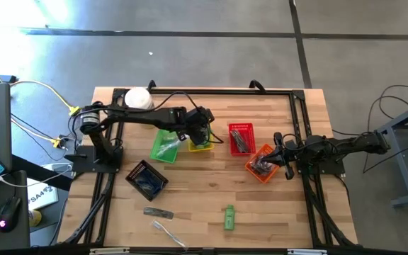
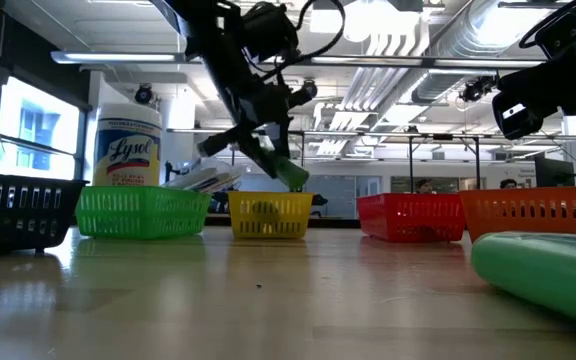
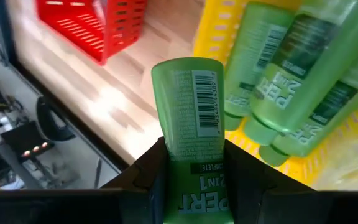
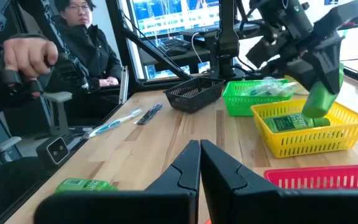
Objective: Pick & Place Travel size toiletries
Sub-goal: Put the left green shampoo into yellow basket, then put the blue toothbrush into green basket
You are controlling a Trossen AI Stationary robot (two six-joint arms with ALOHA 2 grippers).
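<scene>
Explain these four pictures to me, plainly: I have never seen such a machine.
Two dark robot arms work at a wooden table. One camera looks down from above, one sits at table height, and one rides on each wrist. The left pincer is shut on a green tube and holds it over the yellow basket, where more green tubes lie. The right pincer waits, shut and empty, near the orange basket. Green, red and black baskets also stand there. Another green tube and two slim sticks lie loose on the near part of the table.
</scene>
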